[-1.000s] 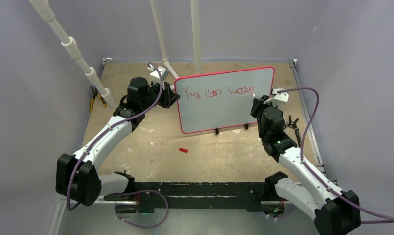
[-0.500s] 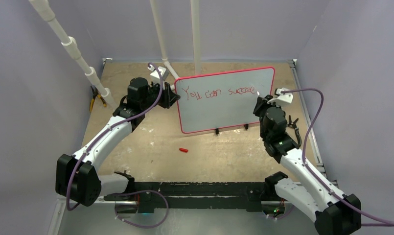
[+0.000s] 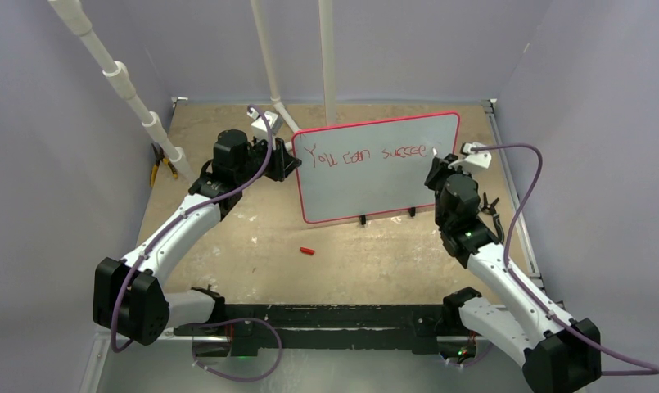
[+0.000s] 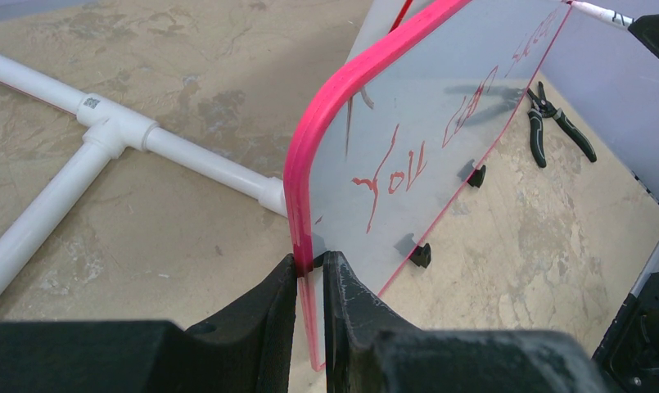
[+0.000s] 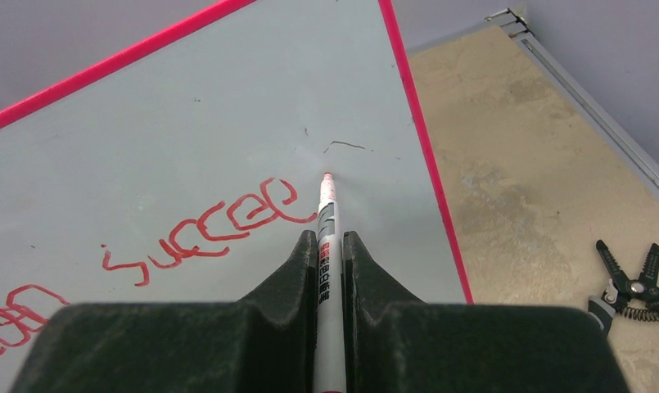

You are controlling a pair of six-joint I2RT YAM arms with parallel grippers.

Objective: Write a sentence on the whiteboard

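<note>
The whiteboard (image 3: 379, 168) stands upright on small black feet at the table's middle back, white with a red-pink frame (image 4: 309, 155). Red lettering, the sentence (image 3: 363, 154), reads "you can succee" across its upper face (image 5: 203, 233). My left gripper (image 4: 311, 266) is shut on the board's left edge (image 3: 295, 164). My right gripper (image 5: 329, 241) is shut on a white marker (image 5: 327, 217) with a red tip, uncapped. The tip sits just right of the last letter, near the board's right edge (image 3: 434, 151); whether it touches the face is unclear.
A small red marker cap (image 3: 308, 250) lies on the table in front of the board. Black pliers (image 5: 629, 286) lie right of the board, and yellow-handled pliers (image 3: 159, 166) at the left wall. White pipes (image 4: 105, 139) run behind the board.
My right gripper has moved the marker a little to the right along the board. The left arm has not moved.
</note>
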